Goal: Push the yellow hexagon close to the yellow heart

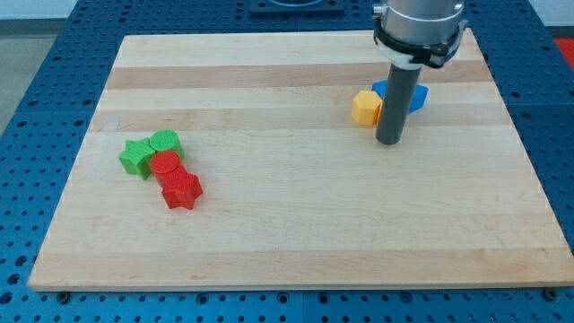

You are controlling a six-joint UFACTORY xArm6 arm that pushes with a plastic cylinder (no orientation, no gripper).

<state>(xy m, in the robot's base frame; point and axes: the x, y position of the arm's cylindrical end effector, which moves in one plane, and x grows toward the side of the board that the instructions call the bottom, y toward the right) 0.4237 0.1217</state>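
Observation:
One yellow block (366,107), which looks like a hexagon, sits at the view's upper right of the wooden board (296,224). It touches a blue block (420,95) whose shape is partly hidden behind my rod. My tip (388,143) rests on the board just right of and below the yellow block, a little apart from it. I see a sliver of another yellow-orange block, likely the yellow heart, between the hexagon and my rod.
At the view's left is a cluster: a green star (136,159), a green round block (166,140), a red round block (165,164) and a red star (182,190), all touching. A blue perforated table surrounds the board.

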